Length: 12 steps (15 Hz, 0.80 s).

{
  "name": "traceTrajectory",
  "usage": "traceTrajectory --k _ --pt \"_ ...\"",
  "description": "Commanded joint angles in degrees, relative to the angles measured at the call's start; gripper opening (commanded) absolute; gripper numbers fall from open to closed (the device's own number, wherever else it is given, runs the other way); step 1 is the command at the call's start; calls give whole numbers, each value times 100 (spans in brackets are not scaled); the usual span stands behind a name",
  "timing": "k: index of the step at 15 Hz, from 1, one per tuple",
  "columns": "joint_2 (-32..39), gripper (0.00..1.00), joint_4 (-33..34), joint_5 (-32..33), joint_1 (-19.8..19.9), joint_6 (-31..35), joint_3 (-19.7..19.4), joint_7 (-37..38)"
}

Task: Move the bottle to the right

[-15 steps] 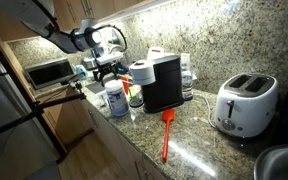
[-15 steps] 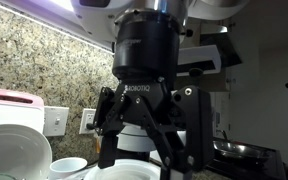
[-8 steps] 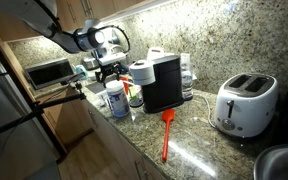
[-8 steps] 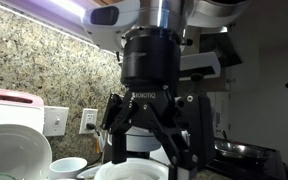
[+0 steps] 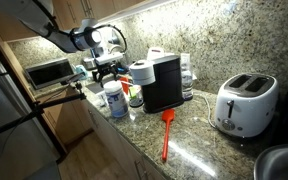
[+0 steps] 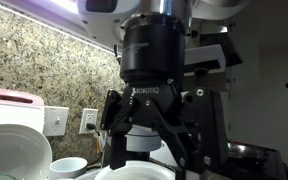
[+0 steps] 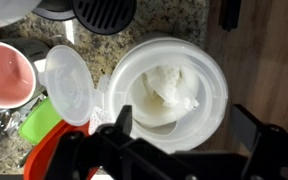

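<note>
Centre left in an exterior view, the bottle [image 5: 115,98] stands beside the black appliance [image 5: 162,82], not yet grasped. The gripper [image 5: 106,72] hangs above it, jaws apart, empty. Grasp and rightward shift outstanding.

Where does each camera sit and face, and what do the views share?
In an exterior view, the camera stands back, looking along the counter at bottle, toaster, arm and gripper.
In an exterior view, it sits low and close, facing the gripper.
Wrist view: straight down past the fingers onto a round white container.
All share the gripper.
</note>
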<state>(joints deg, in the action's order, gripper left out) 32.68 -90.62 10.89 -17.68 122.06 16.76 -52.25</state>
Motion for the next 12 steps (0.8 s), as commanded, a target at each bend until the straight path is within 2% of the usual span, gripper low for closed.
traceTrajectory --k 1,12 --pt "-377 100 -349 188 -158 0 -28 311" --pt "-193 100 -257 366 -198 -143 -105 373"
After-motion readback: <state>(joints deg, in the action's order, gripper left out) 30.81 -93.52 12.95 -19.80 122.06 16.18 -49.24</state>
